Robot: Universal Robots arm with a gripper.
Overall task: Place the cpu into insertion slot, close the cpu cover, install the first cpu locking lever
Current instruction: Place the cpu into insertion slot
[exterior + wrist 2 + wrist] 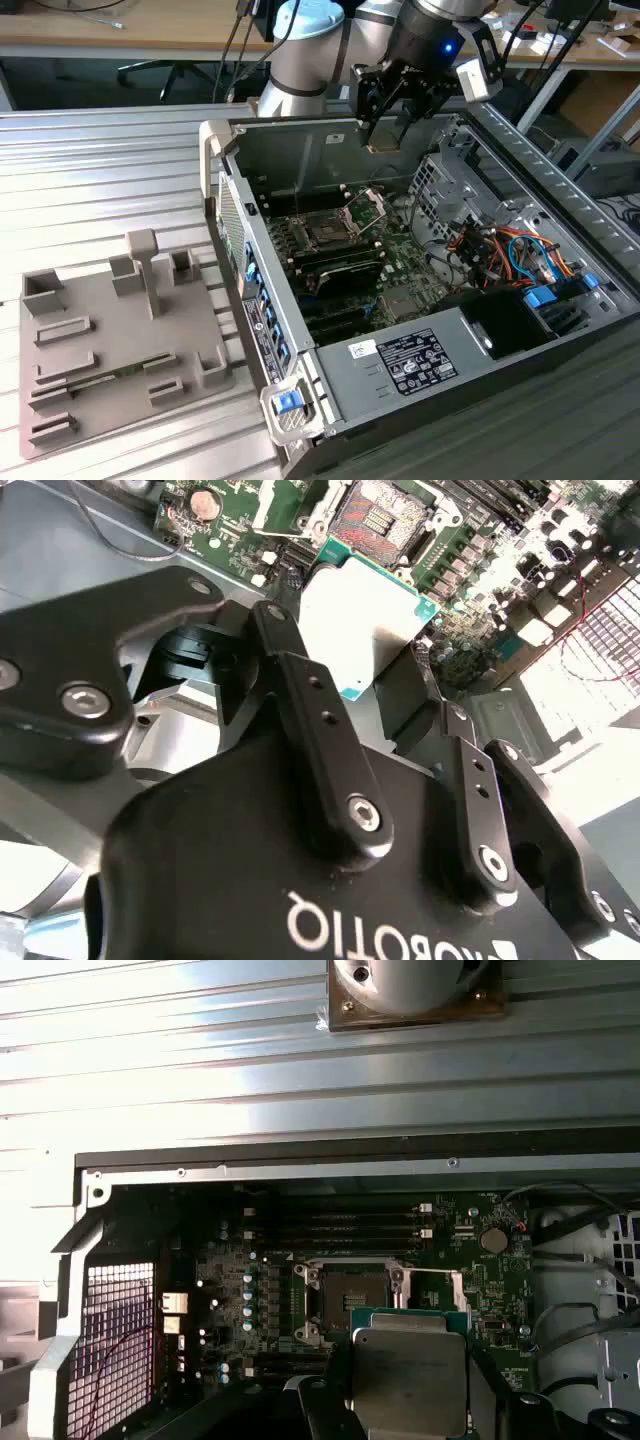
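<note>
1. Right at the wrist cameras, the gripper (355, 655) is clamped on the chip (360, 615). Its black fingers (300, 695) press on two opposite edges (the silvery face and green rim show in both wrist views).
2. Held that way, the chip hangs in the air over the open computer case (300, 150), touching nothing but the fingers.
3. Lower down, well apart from the chip, the socket (352, 1295) lies bare on the green board (230, 1290), with nothing seated in it.
4. Just beside the socket, on the exterior view's right, the cover (368, 205) stands tilted up on its hinge.
5. Past the socket, a round coin battery (491, 1239) sits on the board near the case wall.
6. Outside the case, on the exterior view's left, a grey tray (100, 310) of upright blocks rests on the ribbed metal table (100, 170).
</note>
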